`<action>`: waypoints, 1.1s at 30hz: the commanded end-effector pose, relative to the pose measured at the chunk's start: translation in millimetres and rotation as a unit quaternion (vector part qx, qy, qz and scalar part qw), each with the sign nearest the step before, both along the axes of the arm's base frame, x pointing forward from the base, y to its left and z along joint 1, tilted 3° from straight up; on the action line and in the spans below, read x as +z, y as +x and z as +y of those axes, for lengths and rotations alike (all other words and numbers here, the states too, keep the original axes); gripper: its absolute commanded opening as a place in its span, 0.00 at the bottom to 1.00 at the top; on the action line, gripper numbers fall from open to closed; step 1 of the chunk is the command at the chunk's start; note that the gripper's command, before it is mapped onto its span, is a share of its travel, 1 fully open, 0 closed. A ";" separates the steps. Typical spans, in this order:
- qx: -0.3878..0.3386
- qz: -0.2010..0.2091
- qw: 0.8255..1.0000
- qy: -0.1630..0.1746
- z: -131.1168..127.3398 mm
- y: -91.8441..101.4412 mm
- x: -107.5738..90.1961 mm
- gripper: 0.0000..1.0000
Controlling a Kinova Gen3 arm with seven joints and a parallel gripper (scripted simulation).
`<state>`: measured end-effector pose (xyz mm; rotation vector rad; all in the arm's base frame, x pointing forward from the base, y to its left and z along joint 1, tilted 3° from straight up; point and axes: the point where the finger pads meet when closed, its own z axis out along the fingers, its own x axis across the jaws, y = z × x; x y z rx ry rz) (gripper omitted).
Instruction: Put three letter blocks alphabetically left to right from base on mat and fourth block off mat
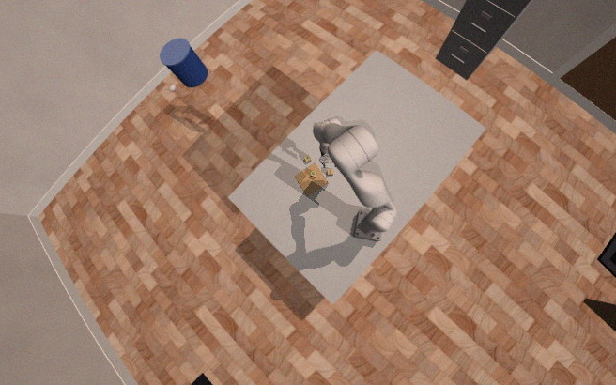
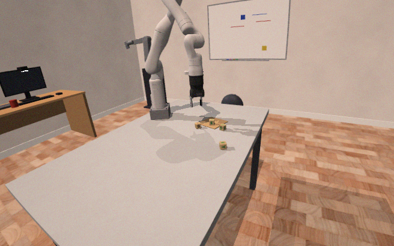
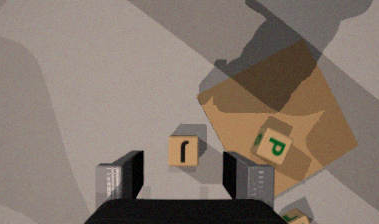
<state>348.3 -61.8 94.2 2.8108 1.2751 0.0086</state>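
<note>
My gripper (image 3: 183, 168) is open and empty. It hangs well above the table (image 2: 196, 104), right over a wooden block with a black J-like letter on top (image 3: 183, 150). That block lies on the bare table just left of the brown mat (image 3: 277, 117) and shows in the side view (image 2: 197, 125). A block with a green P on top (image 3: 273, 145) (image 2: 211, 121) lies on the mat. A third block (image 3: 295, 218) (image 2: 222, 126) sits by the mat's near corner, cut off by the wrist view's edge. A fourth block (image 2: 223, 145) lies alone, farther from the mat.
The mat (image 1: 310, 180) lies flat near the table's middle, with the P block on it (image 1: 312, 173). The arm's base (image 2: 160, 113) stands at the far left of the table. The table's right edge (image 2: 258, 134) runs close to the lone block.
</note>
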 end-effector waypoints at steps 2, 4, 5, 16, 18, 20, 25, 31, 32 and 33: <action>0.001 -0.002 1.000 0.000 0.6 0.9 1.4 1.00; 0.001 -0.002 1.000 0.000 0.6 0.9 1.4 1.00; 0.001 -0.002 1.000 0.000 0.6 0.9 1.4 1.00; -0.001 -0.002 1.000 0.001 0.7 0.9 1.3 1.00; -0.002 -0.002 1.000 0.001 0.8 0.8 1.1 1.00; -0.005 -0.002 1.000 0.001 1.0 0.7 0.9 1.00; -0.040 -0.002 0.999 0.004 3.3 -0.3 -2.0 1.00; -0.133 -0.002 0.991 0.011 8.6 -2.3 -9.6 1.00; -0.154 -0.002 0.988 0.013 9.6 -2.6 -11.2 1.00; -0.177 -0.002 0.984 0.014 10.5 -2.9 -12.8 1.00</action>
